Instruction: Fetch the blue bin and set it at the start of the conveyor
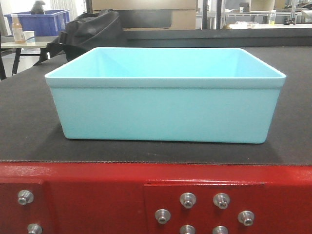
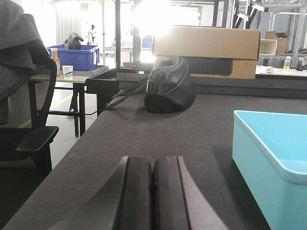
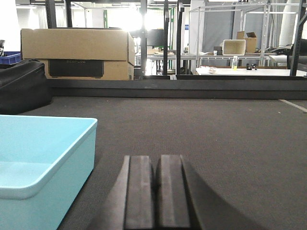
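The blue bin [image 1: 165, 95] is a light cyan tub standing upright and empty on the dark belt of the conveyor start [image 1: 29, 131], just behind its red bolted frame [image 1: 97, 195]. In the left wrist view the blue bin [image 2: 271, 163] lies to the right of my left gripper [image 2: 152, 165], which is shut with nothing in it, low over the belt. In the right wrist view the blue bin [image 3: 41, 158] lies to the left of my right gripper [image 3: 156, 163], also shut and holding nothing. Neither gripper touches the bin.
A black bag [image 2: 168, 86] lies on the belt's far left side, with a cardboard box [image 2: 206, 50] behind it. A dark blue crate [image 1: 41, 22] and a small table with a cup [image 2: 68, 71] stand off to the left. An office chair [image 2: 26, 120] is beside the belt.
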{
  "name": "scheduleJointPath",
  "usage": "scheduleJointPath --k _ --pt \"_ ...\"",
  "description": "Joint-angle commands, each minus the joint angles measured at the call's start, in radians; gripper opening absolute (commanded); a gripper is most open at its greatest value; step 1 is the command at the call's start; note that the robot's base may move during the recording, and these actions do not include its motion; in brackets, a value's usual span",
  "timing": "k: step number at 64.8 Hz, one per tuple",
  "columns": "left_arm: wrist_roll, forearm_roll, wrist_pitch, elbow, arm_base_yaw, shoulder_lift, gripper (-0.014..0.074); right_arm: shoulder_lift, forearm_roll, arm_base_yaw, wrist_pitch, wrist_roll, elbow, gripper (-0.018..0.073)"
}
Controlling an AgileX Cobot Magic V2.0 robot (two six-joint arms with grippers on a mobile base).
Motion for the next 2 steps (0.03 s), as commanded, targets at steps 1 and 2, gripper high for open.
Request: scheduleJointPath --k 1,2 --pt "-0.005 0.001 -0.016 -0.002 0.003 -0.007 -0.0111 -0.007 0.004 0.001 -0.028 -0.008 0.000 -0.0162" --pt "-0.005 0.001 -0.016 -0.002 0.003 -0.007 -0.0111 -0.007 0.004 0.001 -0.028 -0.008 0.000 -0.0162"
